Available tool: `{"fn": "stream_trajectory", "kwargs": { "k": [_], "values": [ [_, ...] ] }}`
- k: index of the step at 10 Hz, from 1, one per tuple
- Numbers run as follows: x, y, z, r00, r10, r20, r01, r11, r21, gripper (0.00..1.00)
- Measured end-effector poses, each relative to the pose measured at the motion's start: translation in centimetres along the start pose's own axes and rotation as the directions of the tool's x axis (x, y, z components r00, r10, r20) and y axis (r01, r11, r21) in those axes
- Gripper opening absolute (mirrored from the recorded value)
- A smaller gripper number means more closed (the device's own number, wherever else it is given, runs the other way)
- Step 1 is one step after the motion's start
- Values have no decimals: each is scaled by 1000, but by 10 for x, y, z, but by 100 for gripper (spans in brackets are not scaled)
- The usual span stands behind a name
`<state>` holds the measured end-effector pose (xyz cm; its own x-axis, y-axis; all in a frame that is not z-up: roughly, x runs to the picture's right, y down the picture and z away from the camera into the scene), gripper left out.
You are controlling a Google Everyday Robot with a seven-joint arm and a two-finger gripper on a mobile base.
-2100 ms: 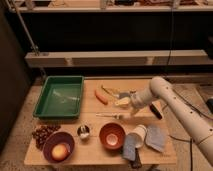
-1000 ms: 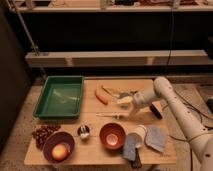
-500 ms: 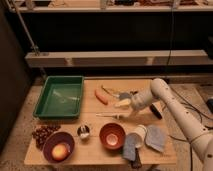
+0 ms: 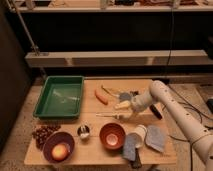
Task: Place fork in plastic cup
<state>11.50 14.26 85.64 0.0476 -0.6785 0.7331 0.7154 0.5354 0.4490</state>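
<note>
Oddments on the wooden table (image 4: 93, 107)
Green rectangular plastic tray (image 4: 57, 115) at back left; orange carrot (image 4: 101, 96) mid-table; dark grapes (image 4: 42, 134), purple bowl (image 4: 67, 138), small shiny metal cup (image 4: 83, 131), orange bowl (image 4: 103, 132) along the front edge.

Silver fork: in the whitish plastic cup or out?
Out. The slim silver metal fork lies flat on the wooden table, apart from the whitish plastic cup; the gripper hovers at its right end.

This looks like a robot test lab, not a home. A white robot arm (image 4: 172, 107) reaches over a small wooden bench (image 4: 91, 108), its pincer (image 4: 123, 106) spread open just above the fork (image 4: 114, 115). An orange bowl (image 4: 112, 136), a green tray (image 4: 64, 78) and a carrot (image 4: 101, 96) sit laid out on the bench. Bare metal shelves (image 4: 115, 58) and a hanging cable (image 4: 172, 35) are behind.
</note>
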Motion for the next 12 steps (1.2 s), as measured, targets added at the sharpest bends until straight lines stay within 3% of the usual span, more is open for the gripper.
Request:
{"fn": "stream_trajectory", "kwargs": {
  "k": [7, 12],
  "values": [
    [16, 2, -11, 999, -17, -49, 19, 999, 40, 80],
    [19, 1, -2, 999, -26, -26, 26, 999, 37, 80]
  ]
}}
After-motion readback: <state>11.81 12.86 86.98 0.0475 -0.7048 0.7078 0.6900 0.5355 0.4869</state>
